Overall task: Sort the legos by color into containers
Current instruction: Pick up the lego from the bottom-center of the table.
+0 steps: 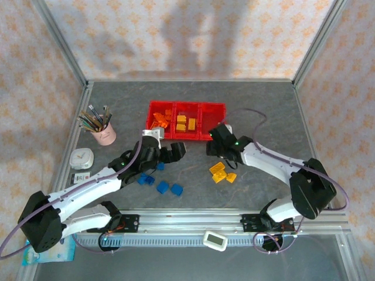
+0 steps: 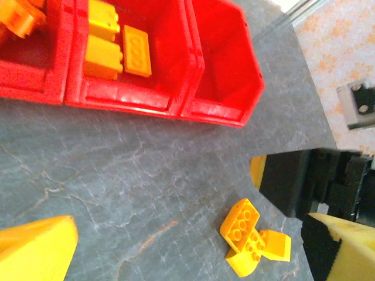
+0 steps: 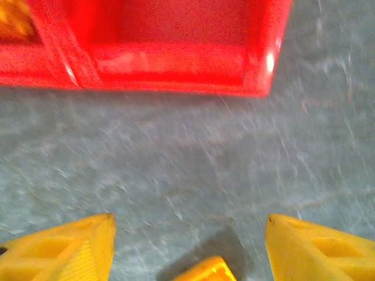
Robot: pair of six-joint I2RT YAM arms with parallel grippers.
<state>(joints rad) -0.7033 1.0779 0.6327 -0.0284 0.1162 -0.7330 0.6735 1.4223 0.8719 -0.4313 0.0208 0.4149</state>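
Observation:
The red containers (image 1: pixel 186 120) stand in a row at mid-table: orange legos (image 1: pixel 160 121) in the left bin, yellow ones (image 1: pixel 186 123) in the middle bin, and the right bin (image 2: pixel 220 64) bare. Blue legos (image 1: pixel 163 187) lie under my left arm. Yellow legos (image 1: pixel 218 171) lie to the right and appear again in the left wrist view as a yellow cluster (image 2: pixel 249 237). My left gripper (image 1: pixel 176 151) (image 2: pixel 192 222) hangs open over bare table. My right gripper (image 1: pixel 212 146) (image 3: pixel 190 219) is open just in front of the right bin (image 3: pixel 176 58). A yellow brick corner (image 3: pixel 202 272) shows between its fingers, touching neither.
A pink pencil cup (image 1: pixel 104 133) and a small white clock (image 1: pixel 82 158) stand at the left. A white timer (image 1: pixel 215 240) sits on the front rail. Metal frame posts and patterned walls close the table in. My right arm's dark wrist (image 2: pixel 316 181) is close beside my left gripper.

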